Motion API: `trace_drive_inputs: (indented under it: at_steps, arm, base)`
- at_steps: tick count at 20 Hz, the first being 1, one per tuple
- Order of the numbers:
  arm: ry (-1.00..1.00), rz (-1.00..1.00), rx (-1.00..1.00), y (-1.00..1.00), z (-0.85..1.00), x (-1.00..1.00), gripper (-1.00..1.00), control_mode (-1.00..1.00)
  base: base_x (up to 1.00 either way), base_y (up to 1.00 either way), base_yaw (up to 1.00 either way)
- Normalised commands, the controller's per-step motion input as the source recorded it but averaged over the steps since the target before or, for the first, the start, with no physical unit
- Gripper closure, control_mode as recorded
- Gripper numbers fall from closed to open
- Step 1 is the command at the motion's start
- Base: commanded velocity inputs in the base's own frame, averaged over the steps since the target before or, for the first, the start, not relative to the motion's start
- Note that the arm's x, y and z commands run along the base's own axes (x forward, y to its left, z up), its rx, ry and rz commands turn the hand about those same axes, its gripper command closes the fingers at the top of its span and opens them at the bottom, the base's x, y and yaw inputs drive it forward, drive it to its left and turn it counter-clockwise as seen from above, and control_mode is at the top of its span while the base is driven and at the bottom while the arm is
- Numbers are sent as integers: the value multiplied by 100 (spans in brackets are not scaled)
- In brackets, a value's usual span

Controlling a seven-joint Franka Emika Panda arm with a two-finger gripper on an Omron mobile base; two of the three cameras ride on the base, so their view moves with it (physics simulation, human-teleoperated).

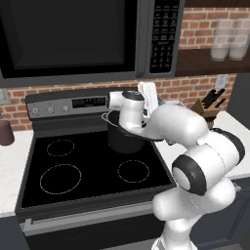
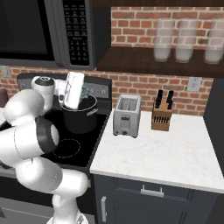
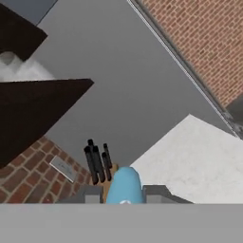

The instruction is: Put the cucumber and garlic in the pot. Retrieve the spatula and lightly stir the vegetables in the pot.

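Over the far right burner stands the pot, gripper above it, clamped on a light-blue handle — probably the spatula. Stirring looks underway or imminent — whether the vegetables are inside, I cannot tell.

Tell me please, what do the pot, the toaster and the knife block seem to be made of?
The pot looks like dark, matte metal with a lighter rim. The toaster seems brushed steel: silver-grey with a soft sheen. The knife block appears to be wood, brown and dull, with black handles, probably plastic. All is rendered, so these are guesses.
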Motion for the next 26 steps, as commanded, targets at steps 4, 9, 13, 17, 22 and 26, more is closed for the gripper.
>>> trace_drive_inputs:
  at_steps: [4,9,13,17,22,26]
  arm:
    - [27,0,-12,0,0,62,100,-100]
    - [30,0,-14,0,0,62,100,-100]
    - [30,0,-9,1,0,62,100,-100]
    - [28,0,-6,6,0,56,100,-100]
    - [27,0,-5,14,0,47,100,-100]
    - [24,0,-3,28,0,8,100,-100]
  base:
    - [0,0,0]
    - [0,0,0]
    - [0,0,0]
    - [0,0,0]
    - [0,0,0]
    - [0,0,0]
